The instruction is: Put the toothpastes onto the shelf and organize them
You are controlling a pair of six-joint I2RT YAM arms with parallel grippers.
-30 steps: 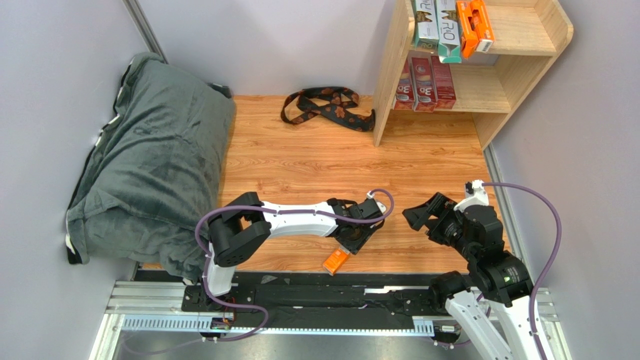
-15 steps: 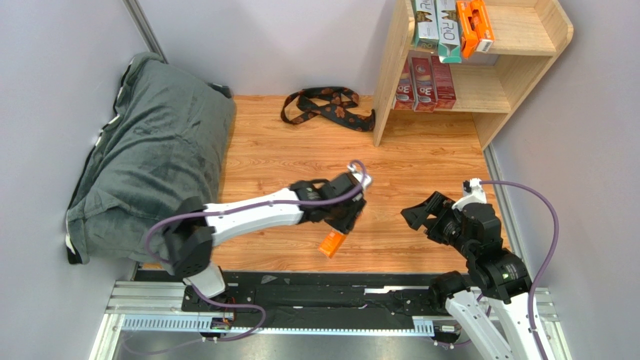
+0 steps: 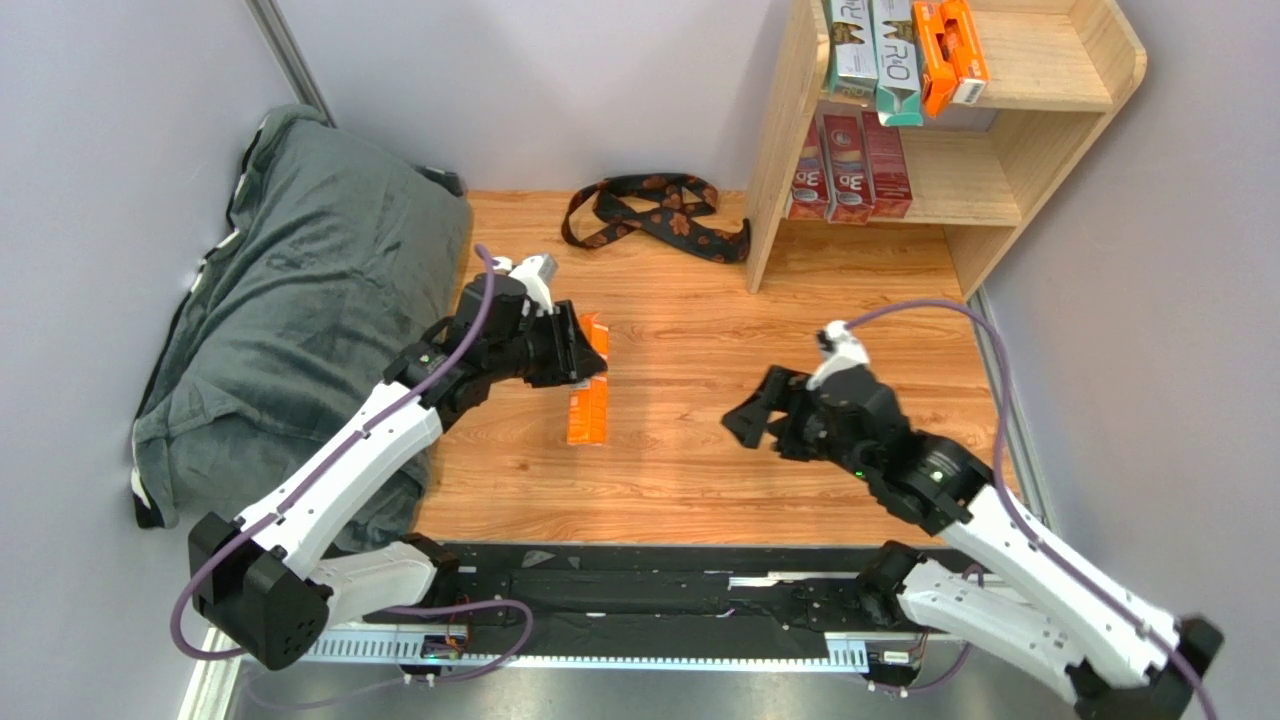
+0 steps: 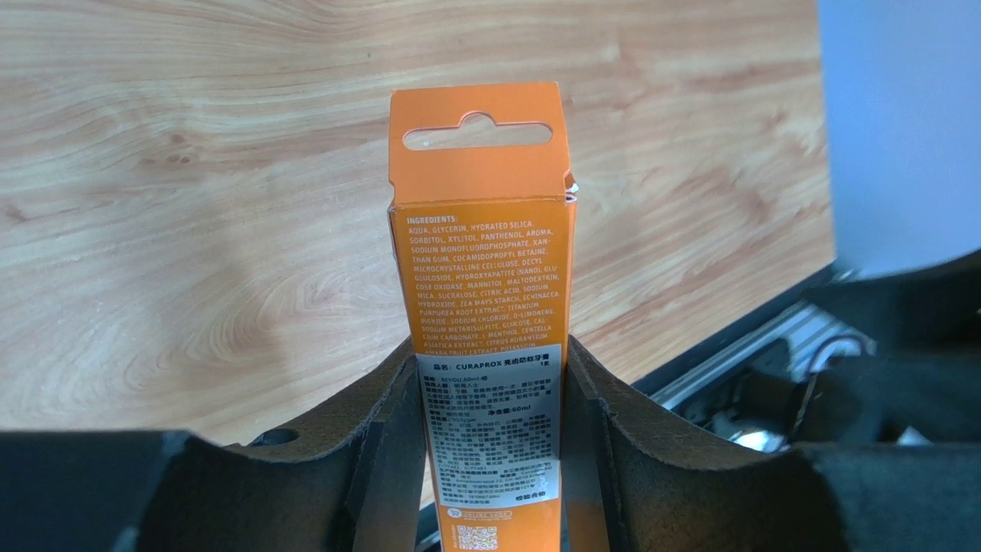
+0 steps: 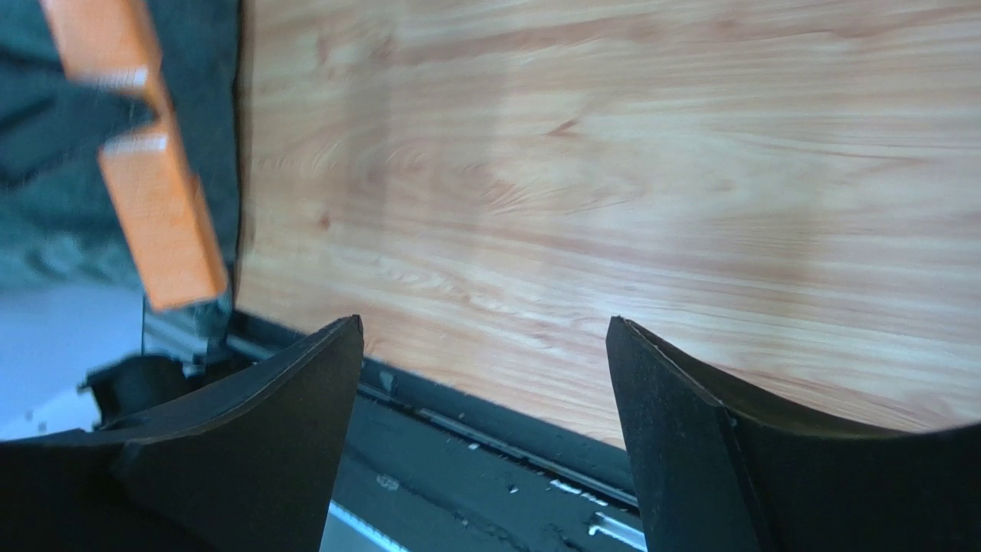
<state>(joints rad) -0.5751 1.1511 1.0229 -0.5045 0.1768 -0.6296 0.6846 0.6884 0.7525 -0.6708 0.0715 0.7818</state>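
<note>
Watching the left end effector [image 3: 579, 354]: it's clamped on the orange box [image 3: 589, 408] around its middle, with both ends sticking out free. It could pivot or slip on a fast swing. The box hangs over the left-middle of the table [image 3: 842, 315], well apart from the shelf [image 3: 781, 143], so it needs a long reach or a handover. The top tier is crowded with stored boxes [image 3: 879, 45], easy to knock. Left arm is stretched forward. Right end effector [image 3: 751, 423] is wide, empty, facing the box.
</note>
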